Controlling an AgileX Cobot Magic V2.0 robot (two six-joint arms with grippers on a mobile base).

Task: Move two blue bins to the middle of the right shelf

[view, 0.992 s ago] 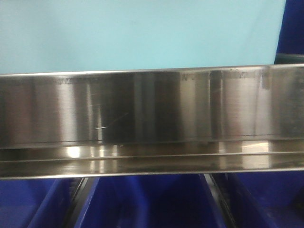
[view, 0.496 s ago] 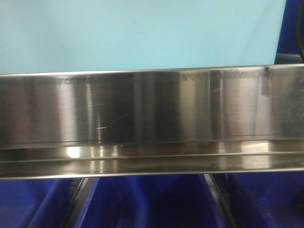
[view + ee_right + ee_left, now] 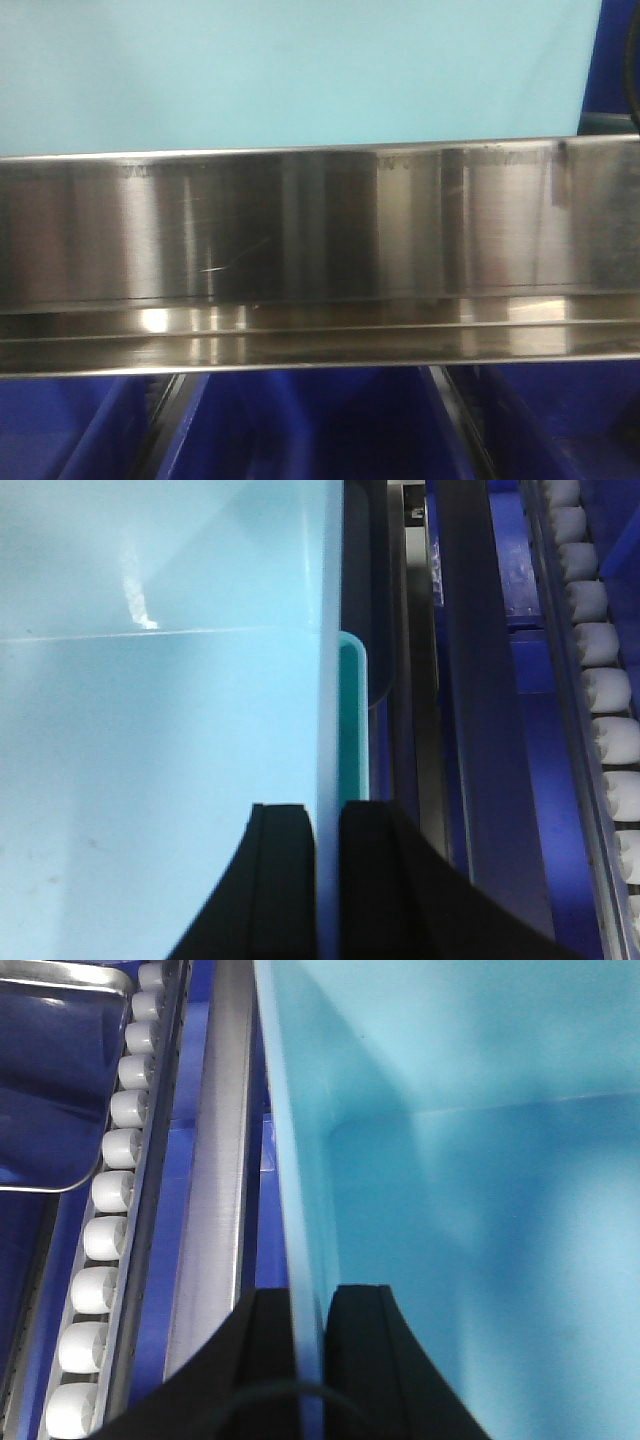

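A light blue bin [image 3: 290, 70] fills the top of the front view, just above and behind the broad shiny front rail of the right shelf middle [image 3: 300, 225]. My left gripper [image 3: 308, 1295] is shut on the bin's left wall [image 3: 290, 1160], one black finger on each side; the bin's inside [image 3: 480, 1210] lies to the right. My right gripper [image 3: 327, 810] is shut on the bin's right wall [image 3: 325, 630], and the bin's inside [image 3: 150, 730] lies to its left. A teal rim [image 3: 352, 715] shows just outside that wall. Whether it is a second bin I cannot tell.
Dark blue bins [image 3: 320, 430] sit below the rail, split by black dividers [image 3: 165, 420]. Roller tracks with white rollers run beside each wrist [image 3: 110, 1190] [image 3: 600, 680]. A steel post [image 3: 215, 1180] stands close to the left wall. A dark blue bin with a shiny rim lies at top left.
A thin dark cable has come into the top right corner of the front view. The bin and the rail look the same.
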